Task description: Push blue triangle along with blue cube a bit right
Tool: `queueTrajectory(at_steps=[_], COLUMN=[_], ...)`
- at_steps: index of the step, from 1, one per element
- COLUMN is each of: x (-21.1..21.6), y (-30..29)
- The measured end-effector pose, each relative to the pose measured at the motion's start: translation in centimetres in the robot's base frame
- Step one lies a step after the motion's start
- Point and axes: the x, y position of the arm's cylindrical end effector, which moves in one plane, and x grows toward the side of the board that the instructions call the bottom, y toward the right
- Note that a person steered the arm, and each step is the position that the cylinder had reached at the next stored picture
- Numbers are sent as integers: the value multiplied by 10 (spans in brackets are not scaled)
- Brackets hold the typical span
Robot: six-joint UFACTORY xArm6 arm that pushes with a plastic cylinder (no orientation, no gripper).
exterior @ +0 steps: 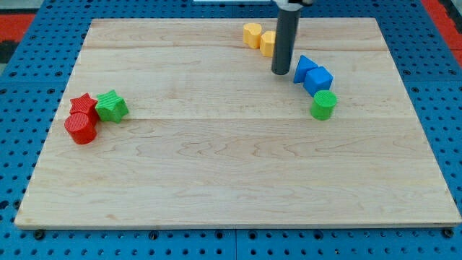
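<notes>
Since the rig ends in a bare rod and carries no pincer, nothing is open, shut or held here; my tip (281,72) simply stands on the wooden board (231,180), just to the view's left of the blue triangle (303,67). Whether tip and triangle already touch I cannot tell, for the gap, if any, is too thin to read. The blue cube (319,79) sits against the triangle on its right and slightly toward the view's bottom, so the pair lies in line for a rightward shove. I judge the push set up but barely begun: the whole small shift to the right is left to do.

Around the triangle, a green cylinder (324,105) lies just below the cube, seemingly touching it, and may get dragged along. Two yellow blocks (253,33) (268,42) rest above and left of the triangle, behind the rod and out of the path. Far to the triangle's left cluster a red star (82,103), a red cylinder (81,128) and a green star (111,105).
</notes>
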Motion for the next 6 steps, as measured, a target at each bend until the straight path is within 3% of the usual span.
queueTrajectory(at_steps=[2,6], x=[32,5], y=[6,40])
